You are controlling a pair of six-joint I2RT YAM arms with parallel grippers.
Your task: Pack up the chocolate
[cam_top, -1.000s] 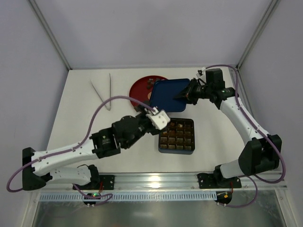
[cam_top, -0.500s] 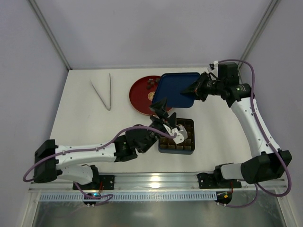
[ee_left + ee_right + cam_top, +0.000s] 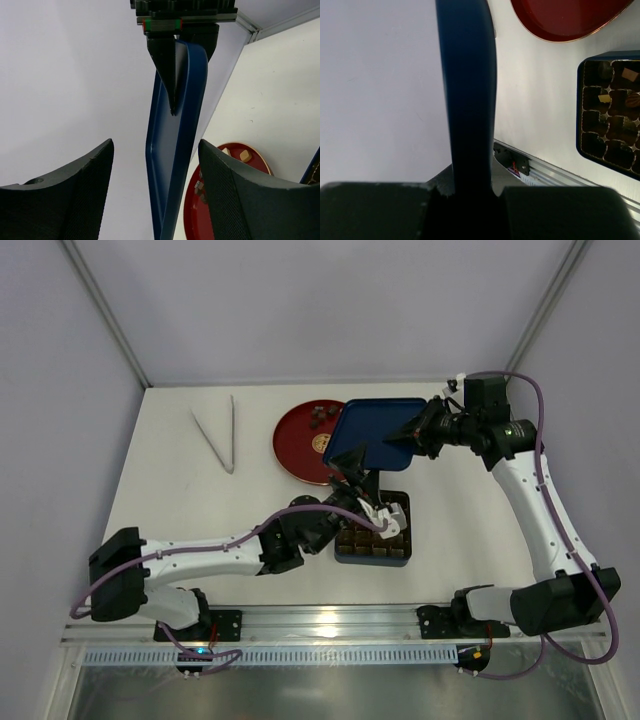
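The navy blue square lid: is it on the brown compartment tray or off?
Off. The right end effector grips the navy blue square lid by its edge; the dark brown compartment tray lies uncovered.

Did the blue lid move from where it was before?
Yes. The blue lid, held by the right gripper, has moved up and slightly to the right.

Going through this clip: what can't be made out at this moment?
Top view: the lid hides part of the red plate, so chocolates there cannot be counted.
Top view: the left gripper and its wrist cover the left of the tray.
Right wrist view: the tray is cut off by the right edge.
Left wrist view: the plate is cut by the bottom edge.
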